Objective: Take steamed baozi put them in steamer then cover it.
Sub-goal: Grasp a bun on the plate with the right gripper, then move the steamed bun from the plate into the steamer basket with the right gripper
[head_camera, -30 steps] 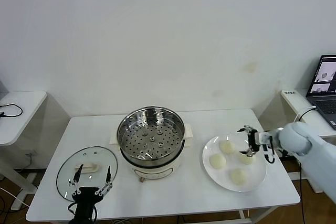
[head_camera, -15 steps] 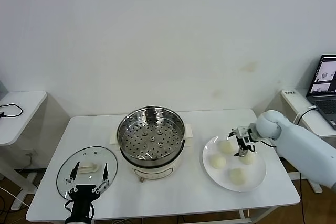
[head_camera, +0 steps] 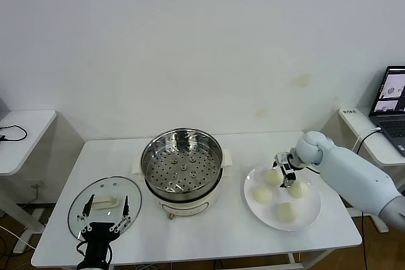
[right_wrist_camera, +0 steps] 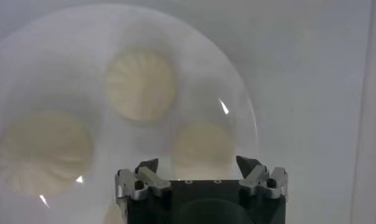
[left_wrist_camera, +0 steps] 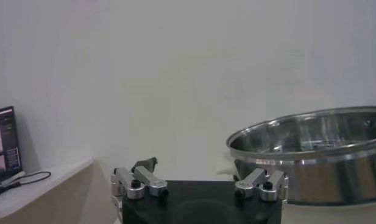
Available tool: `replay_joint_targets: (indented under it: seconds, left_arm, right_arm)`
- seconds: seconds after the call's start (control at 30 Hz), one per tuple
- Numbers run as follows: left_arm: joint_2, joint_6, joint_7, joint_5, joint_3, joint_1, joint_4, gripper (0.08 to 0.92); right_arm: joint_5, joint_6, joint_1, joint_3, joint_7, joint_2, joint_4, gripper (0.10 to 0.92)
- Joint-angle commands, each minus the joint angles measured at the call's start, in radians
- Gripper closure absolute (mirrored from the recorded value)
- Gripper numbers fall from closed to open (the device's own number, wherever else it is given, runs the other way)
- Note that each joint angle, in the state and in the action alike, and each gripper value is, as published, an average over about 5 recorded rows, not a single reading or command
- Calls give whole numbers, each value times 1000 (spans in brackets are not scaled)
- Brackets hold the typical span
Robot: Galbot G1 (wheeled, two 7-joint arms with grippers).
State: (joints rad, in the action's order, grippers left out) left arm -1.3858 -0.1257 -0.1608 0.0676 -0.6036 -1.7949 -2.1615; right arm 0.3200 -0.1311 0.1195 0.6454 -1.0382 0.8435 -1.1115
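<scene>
Currently right gripper, fingers spread, hovers over buns on plate; left gripper, fingers apart, hangs above lid beside pot.

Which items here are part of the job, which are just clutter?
Job: four baozi on the plate; steamer, tray bare; glass cover flat on the table; right claw open above the baozi; left claw open over the cover.
Clutter: laptop, side table with cable.

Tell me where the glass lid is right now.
In the head view the glass lid lies flat on the table's front left, beside the steamer, with the left gripper just over its near edge.
</scene>
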Motion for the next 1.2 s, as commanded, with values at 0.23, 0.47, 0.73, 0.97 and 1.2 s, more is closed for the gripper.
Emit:
replay_joint_targets:
  seconds: [0.23, 0.47, 0.73, 0.97, 1.2]
  left_arm:
    - [2, 0, -1, 1, -1, -2, -5, 177]
    - [2, 0, -1, 1, 3, -4, -9, 177]
    - [8, 1, 0, -5, 8, 3, -2, 177]
    - [17, 1, 0, -19, 14, 19, 13, 177]
    - [27, 3, 3, -42, 11, 21, 16, 177]
  right_arm:
    - [11, 3, -15, 18, -9, 17, 26, 433]
    - [-24, 5, -47, 32, -34, -9, -15, 448]
    - [-151, -5, -212, 108, -70, -86, -106, 448]
    - [-277, -26, -419, 200, -80, -98, -149, 448]
    - [-393, -33, -612, 309, -66, 4, -147, 448]
